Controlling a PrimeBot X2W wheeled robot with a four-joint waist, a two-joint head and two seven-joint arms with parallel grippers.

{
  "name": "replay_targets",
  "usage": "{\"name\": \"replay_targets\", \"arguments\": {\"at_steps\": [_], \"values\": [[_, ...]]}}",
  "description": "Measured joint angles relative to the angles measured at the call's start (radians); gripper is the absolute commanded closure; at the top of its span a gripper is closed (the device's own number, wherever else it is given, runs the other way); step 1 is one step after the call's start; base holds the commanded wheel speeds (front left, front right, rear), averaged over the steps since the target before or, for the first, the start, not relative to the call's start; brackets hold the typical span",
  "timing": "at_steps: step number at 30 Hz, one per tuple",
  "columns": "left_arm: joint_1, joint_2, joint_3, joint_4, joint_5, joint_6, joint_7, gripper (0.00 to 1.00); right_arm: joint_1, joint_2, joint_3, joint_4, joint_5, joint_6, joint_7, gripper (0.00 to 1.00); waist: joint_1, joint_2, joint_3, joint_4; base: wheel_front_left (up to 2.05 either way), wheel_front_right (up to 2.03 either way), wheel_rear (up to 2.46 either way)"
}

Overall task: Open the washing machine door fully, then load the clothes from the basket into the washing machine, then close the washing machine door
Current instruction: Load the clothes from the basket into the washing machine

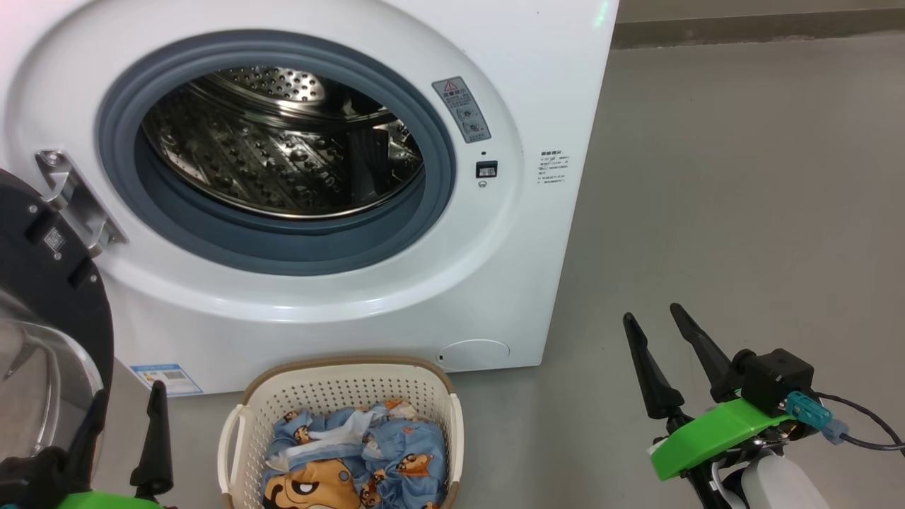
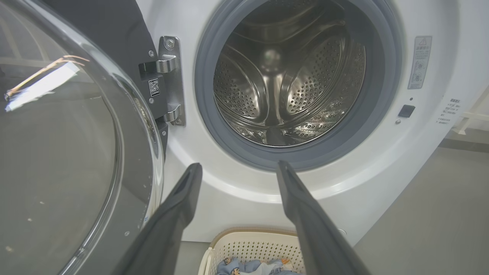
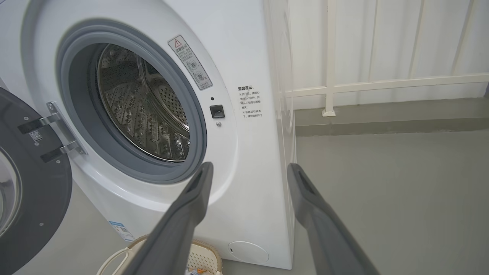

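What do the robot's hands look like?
The right gripper and the left gripper each have two long, dark, pointed fingers, a bit like a bird's beak. Behind the right one sit a bright green bracket, a black box, a teal plug with a dark cable, and a pale forearm.

grey floor (image 1: 742,177), washing machine (image 1: 537,85) on it, basket (image 1: 332,397) w/ clothes (image 1: 368,452) just in front
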Motion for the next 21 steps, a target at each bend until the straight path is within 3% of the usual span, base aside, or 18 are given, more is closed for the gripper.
{"name": "replay_targets", "arguments": {"at_steps": [21], "values": [[-0.037,0.002,0.002,0.006,0.001,-0.025,0.0,0.0,-0.004,0.016,-0.002,-0.008,-0.03,0.0,0.0,0.0,0.0,0.0,0.067,-0.019,0.0,0.0,0.0]]}}
